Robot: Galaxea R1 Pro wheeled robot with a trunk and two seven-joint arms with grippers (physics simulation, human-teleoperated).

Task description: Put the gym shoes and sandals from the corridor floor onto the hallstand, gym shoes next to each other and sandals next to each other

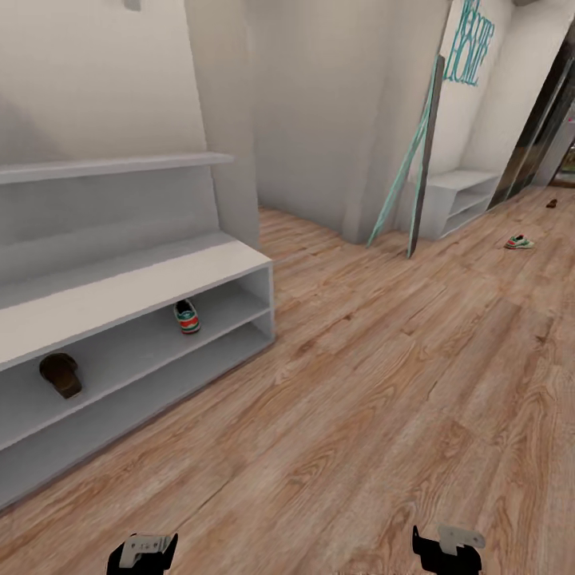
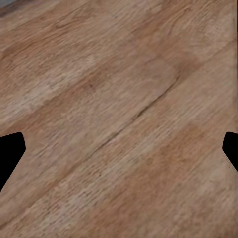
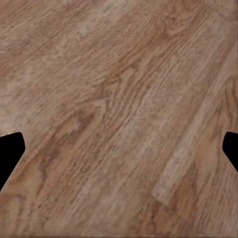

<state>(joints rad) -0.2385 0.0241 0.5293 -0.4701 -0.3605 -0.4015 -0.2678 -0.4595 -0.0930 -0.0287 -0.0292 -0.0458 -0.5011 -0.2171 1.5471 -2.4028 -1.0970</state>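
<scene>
Sandal [image 1: 61, 374] and sneaker [image 1: 187, 316] on rack [image 1: 120, 291] shelf, apart. Left gripper [image 2: 119, 148] and right gripper [image 3: 119, 148] spread, empty. Second sneaker [image 1: 520, 241] and far sandal [image 1: 551, 204] on floor [image 1: 359, 399]. You risk mispairing: leave gaps beside each.

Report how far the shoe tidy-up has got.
Half done. One gym shoe and one sandal sit on the hallstand upper open shelf, apart. Nothing in hand: left gripper and right gripper are open above bare floor. Left: the second gym shoe and a small brown shape, probably the other sandal, far down the corridor floor.
</scene>
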